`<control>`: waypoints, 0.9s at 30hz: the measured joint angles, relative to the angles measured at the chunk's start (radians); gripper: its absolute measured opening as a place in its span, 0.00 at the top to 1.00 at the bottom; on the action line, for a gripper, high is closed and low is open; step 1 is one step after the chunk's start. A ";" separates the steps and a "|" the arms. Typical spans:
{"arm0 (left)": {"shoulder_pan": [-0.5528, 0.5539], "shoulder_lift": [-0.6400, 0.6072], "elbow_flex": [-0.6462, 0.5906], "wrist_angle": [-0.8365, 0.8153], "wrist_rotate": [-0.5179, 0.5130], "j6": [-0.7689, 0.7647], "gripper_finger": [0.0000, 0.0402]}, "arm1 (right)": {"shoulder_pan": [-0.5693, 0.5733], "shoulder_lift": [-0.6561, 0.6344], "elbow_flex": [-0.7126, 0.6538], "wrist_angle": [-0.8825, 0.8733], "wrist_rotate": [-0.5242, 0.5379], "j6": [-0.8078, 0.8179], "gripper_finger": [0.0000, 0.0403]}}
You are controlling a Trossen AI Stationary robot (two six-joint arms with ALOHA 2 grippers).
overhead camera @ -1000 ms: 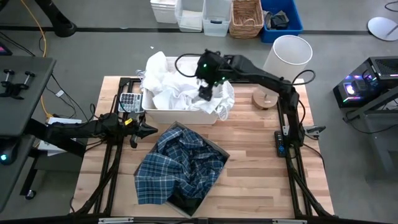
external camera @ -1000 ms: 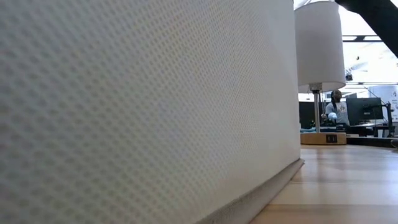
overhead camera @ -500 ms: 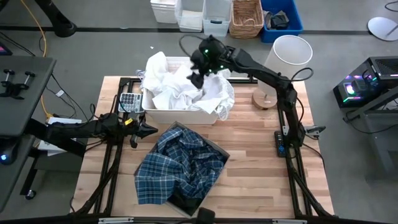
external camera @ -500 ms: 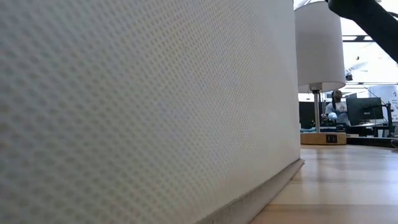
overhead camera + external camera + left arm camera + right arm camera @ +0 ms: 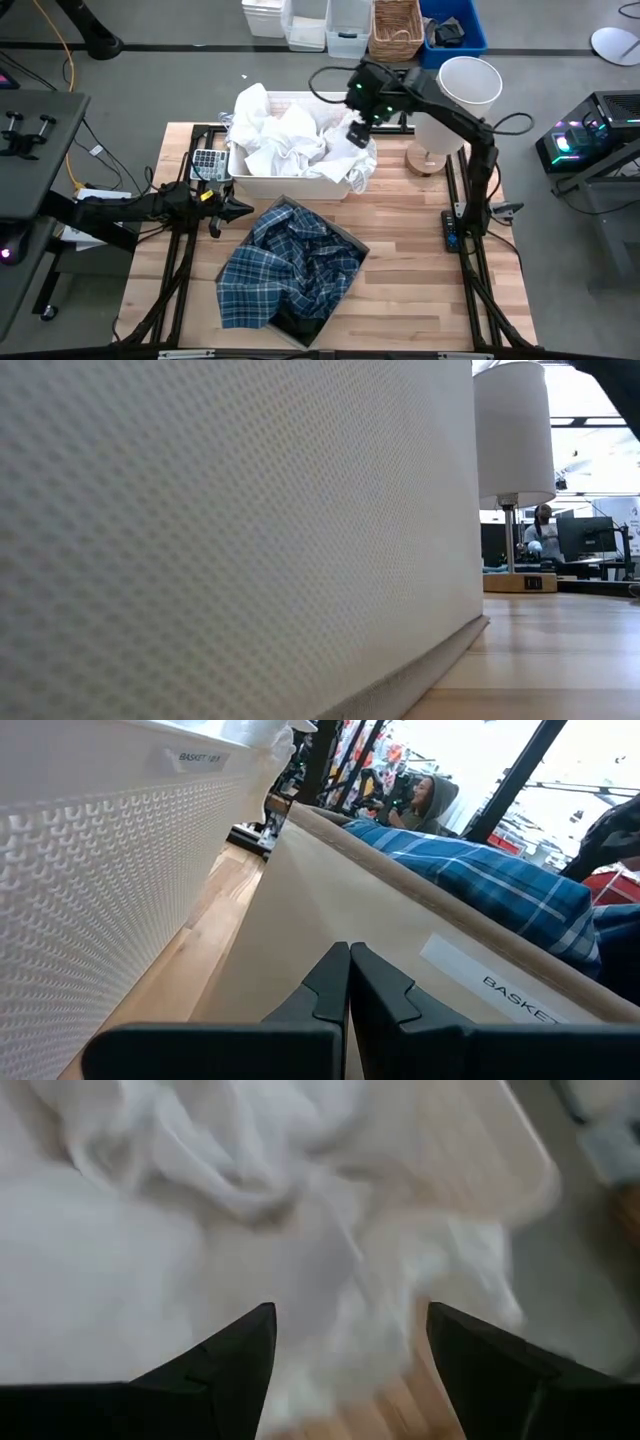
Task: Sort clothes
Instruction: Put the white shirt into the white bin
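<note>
With white crumpled garments (image 5: 285,140) filling the white plastic bin (image 5: 290,184) and the blue-and-white plaid shirt (image 5: 292,265) heaped in the beige cardboard box (image 5: 352,240), sorting looks nearly done; the right gripper (image 5: 358,133) hovers empty with jaws spread over the bin's right end, the left gripper (image 5: 236,209) idle with jaws pressed together.

Low cam is mostly blocked: beige box wall (image 5: 230,530), fine mesh texture, fills the view from the left edge to past the middle, its base rim running down to the wood table (image 5: 540,660). Right of it, a lamp (image 5: 513,435) with a white cylindrical shade on a thin stem and a wooden base. A dark bit of arm (image 5: 615,375) cuts the top right corner. Far background: a person (image 5: 541,532) seated at a desk with monitors (image 5: 585,538).
</note>
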 joint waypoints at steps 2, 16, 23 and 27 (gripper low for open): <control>0.000 0.000 0.000 0.001 0.000 0.000 1.00 | 0.034 -0.014 0.001 -0.083 0.062 0.019 0.37; 0.000 0.000 0.000 0.001 0.000 0.000 1.00 | 0.195 -0.278 -0.566 0.128 0.097 0.113 0.37; 0.000 0.000 0.000 0.001 0.000 0.000 1.00 | 0.259 -0.525 -1.090 0.538 0.186 0.233 0.37; 0.000 0.000 0.000 0.001 0.000 0.000 1.00 | 0.261 -0.570 -1.293 0.805 0.282 0.235 0.37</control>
